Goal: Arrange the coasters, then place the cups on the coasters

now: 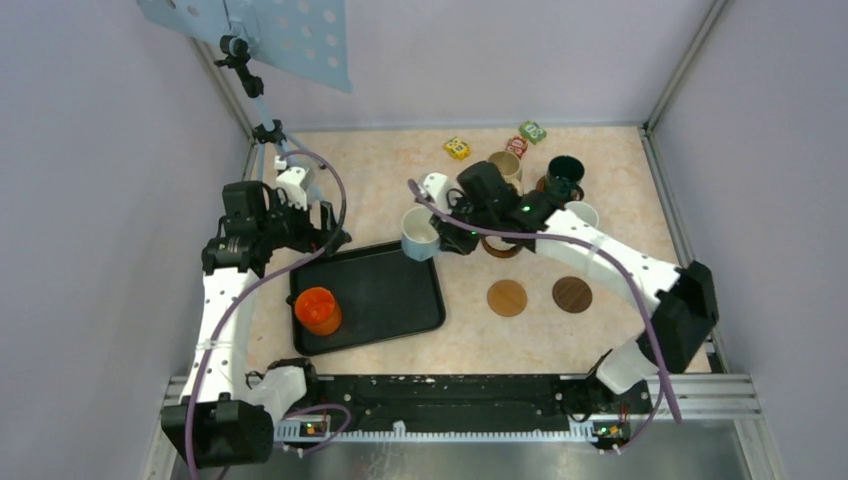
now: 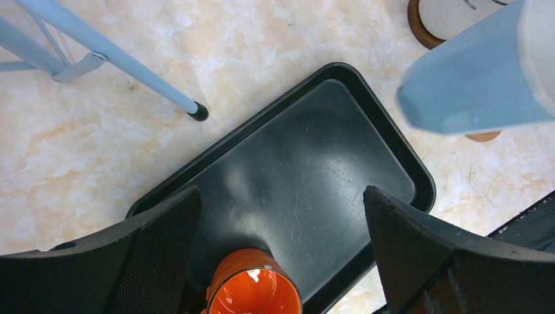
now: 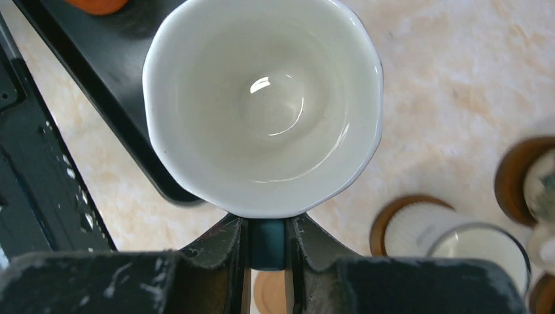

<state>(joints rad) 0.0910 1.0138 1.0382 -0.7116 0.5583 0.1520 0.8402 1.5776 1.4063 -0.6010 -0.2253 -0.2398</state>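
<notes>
The right gripper (image 3: 267, 230) is clenched on the handle of the light-blue mug (image 3: 262, 111) (white inside, with a wavy rim). It holds the mug upright over the middle of the table (image 1: 400, 170), just past the far right corner of the black tray (image 1: 385, 290). The mug's base is clear of the table.

The left gripper (image 2: 281, 196) hangs over the tray's far left corner with its fingers spread wide, grasping nothing. The orange mug (image 1: 318, 310) stands in the tray's near left corner.

Just beside the held mug, on its right, a ribbed white mug (image 3: 419, 222) sits on a coaster (image 3: 378, 226). The right arm hides most of it in the top view.

Two bare coasters lie side by side between the tray and the table's right edge. The lighter coaster (image 1: 507, 297) is nearer the tray, and the darker coaster (image 1: 572, 294) is to its right. They are apart from each other.

Toward the far right corner stand the beige mug (image 1: 507, 165) and the dark green mug (image 1: 565, 172). A white mug (image 1: 582, 213) is just nearer than the green one.
</notes>
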